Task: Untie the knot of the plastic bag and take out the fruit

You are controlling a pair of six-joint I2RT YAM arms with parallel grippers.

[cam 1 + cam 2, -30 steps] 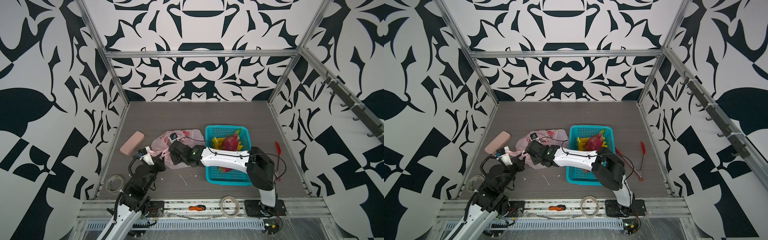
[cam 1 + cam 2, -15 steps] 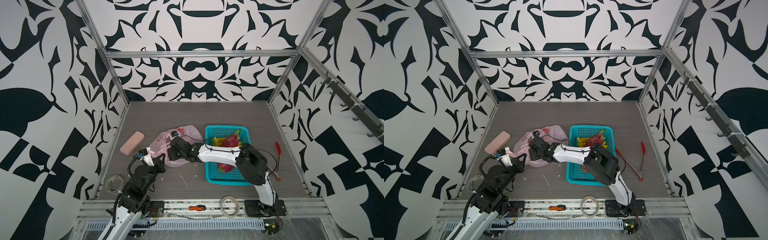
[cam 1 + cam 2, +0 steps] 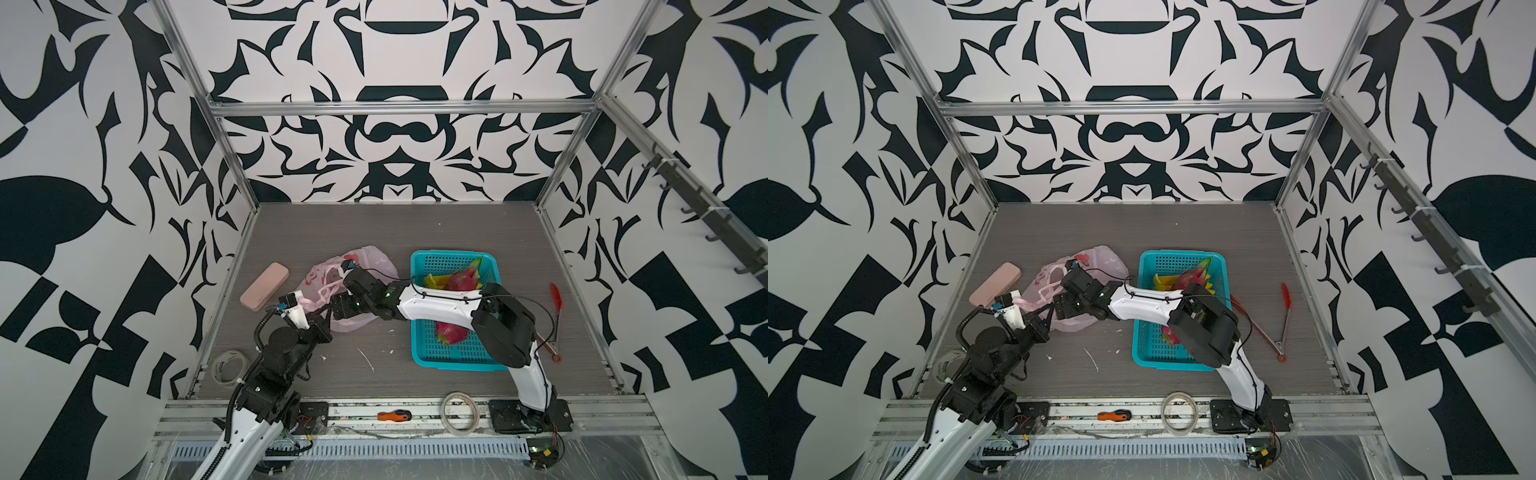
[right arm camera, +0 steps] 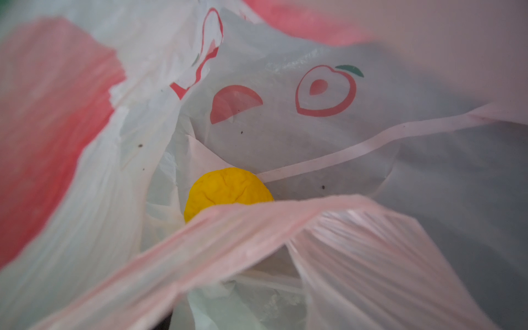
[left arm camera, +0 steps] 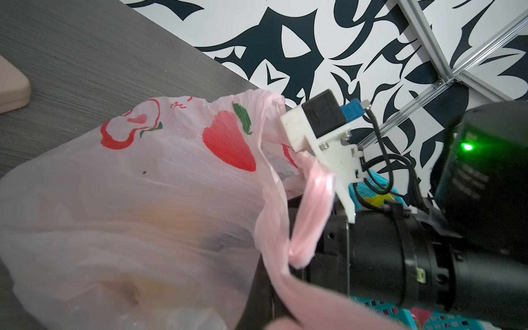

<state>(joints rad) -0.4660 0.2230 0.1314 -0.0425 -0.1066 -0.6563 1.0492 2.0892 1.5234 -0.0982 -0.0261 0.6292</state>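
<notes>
Your right gripper (image 3: 341, 309) sits in the mouth of the thin translucent pale-pink plastic bag (image 3: 372, 259), jaws hidden, so you cannot tell if they are spread. Straight ahead of it lies the small round yellow-orange fruit (image 4: 227, 187) with a fold of pink film between, so closing now would likely pinch plastic instead. Your left gripper (image 3: 322, 330), close beside it, is pressed together, seemingly pinching the bag's edge, while a loose pink loop handle (image 5: 311, 217) lies across the right gripper's body and could drag the bag along on withdrawal; behind the right gripper, the teal perforated basket (image 3: 453, 366) holds yellow bananas (image 3: 432, 280) and two magenta dragon fruits (image 3: 461, 277).
</notes>
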